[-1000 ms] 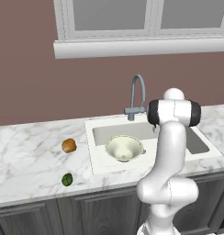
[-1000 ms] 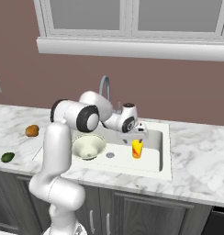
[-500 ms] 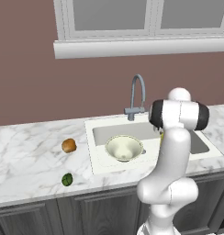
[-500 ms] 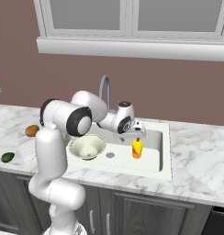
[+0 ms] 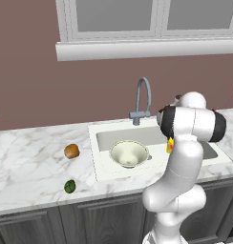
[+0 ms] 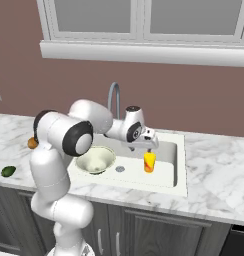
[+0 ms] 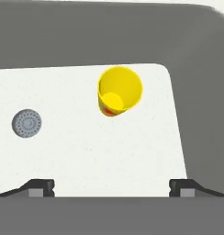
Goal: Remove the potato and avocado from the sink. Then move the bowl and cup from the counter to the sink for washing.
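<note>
Counter [image 5: 32,162]: potato [image 5: 71,151] and avocado [image 5: 69,186] lay left of sink, cleared out.
Sink [image 6: 178,175]: bowl [image 6: 95,160] and cup [image 6: 149,162] stood inside for washing.
Gripper [image 6: 150,143]: jaws wide, empty, above cup.

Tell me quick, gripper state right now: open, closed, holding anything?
Gripper: open and empty, above the cup, which stands upright on the sink floor.

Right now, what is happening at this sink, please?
The robot's gripper hangs open just above the cup, which stands upright on the floor of the sink, not held. The bowl also sits in the sink, on the other side of the drain. The potato and the avocado lie on the counter beside the basin. So everything appears to be where the task wants it.
</note>
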Tool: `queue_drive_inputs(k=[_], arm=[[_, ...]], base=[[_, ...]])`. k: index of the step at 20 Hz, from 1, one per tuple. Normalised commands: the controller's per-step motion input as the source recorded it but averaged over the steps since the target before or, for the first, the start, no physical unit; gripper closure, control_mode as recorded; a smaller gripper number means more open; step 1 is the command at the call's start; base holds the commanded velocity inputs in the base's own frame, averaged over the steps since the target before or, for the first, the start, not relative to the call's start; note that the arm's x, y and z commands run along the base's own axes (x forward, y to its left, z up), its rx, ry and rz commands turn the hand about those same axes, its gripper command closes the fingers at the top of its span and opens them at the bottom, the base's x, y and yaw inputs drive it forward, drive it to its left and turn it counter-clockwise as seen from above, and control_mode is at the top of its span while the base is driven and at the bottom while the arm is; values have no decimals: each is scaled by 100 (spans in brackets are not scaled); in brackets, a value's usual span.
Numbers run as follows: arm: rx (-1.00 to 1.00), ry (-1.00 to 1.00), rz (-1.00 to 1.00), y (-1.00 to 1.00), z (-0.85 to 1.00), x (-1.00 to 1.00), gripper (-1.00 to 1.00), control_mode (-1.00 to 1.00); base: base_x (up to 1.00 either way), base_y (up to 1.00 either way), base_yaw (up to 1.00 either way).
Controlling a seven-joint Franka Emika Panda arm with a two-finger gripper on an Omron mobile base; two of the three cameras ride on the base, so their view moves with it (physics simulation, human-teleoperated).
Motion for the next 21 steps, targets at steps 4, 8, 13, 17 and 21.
queue_drive_inputs(k=[4, 8, 13, 17, 21], arm=[[0, -4, -12, 15, 35, -25, -100, -100], [0, -7, -12, 18, 32, -26, -100, -100], [0, -8, -14, 13, 30, -31, -100, -100], [0, -5, -11, 7, 30, -32, -100, -100], [0, -2, -7, 7, 32, -31, -100, -100]], base=[[0, 0, 0], [0, 0, 0], [0, 0, 0], [0, 0, 0], [0, 0, 0]])
